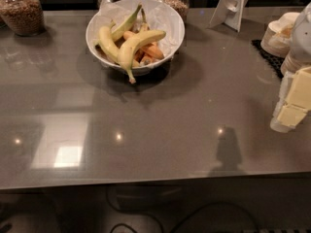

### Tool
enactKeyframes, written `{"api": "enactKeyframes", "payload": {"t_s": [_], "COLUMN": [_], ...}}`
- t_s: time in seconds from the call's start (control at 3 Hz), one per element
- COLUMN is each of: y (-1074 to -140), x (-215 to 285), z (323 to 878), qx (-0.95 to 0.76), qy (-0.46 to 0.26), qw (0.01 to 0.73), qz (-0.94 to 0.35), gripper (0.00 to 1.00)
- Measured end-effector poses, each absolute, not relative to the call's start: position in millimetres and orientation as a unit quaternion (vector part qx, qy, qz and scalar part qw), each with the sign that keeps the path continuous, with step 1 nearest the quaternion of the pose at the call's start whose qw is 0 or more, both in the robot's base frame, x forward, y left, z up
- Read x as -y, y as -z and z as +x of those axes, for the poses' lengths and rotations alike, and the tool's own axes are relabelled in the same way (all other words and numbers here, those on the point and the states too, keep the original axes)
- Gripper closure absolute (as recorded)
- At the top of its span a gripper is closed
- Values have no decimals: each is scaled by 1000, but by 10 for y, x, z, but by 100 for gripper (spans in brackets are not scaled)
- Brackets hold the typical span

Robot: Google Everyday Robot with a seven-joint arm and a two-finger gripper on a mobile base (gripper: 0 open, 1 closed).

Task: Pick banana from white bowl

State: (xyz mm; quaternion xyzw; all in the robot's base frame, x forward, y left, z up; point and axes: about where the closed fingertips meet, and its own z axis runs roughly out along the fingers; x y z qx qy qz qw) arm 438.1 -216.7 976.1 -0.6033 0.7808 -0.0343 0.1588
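The plump curved yellow banana (pixel 135 43) lies in the glossy white bowl (pixel 176 25) by the grey bench's (pixel 160 130) far edge. The pale yellow hand (pixel 293 103) hangs at the right edge, well apart. Whether it is open or clenched, I cannot tell.

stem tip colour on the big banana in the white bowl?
Brownish, on an all-yellow banana; camera view. Gripper sits far right, away from the white bowl.

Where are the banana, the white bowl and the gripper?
banana (pixel 133 43): camera view, middle of its body.
white bowl (pixel 165 61): camera view, front-right wall.
gripper (pixel 291 111): camera view, pale end at the right edge.
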Motion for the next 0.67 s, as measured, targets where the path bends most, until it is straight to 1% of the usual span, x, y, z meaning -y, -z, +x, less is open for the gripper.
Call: {"api": "enactKeyframes", "payload": {"t_s": [0.33,0.67], "y": [-9761,-9801], "x": [2166,2077], "z": [4382,4503], "qx": [-781,-755], "qy": [34,46], "qw": [159,191], "qz": [-603,-626], "gripper": [0,0]}}
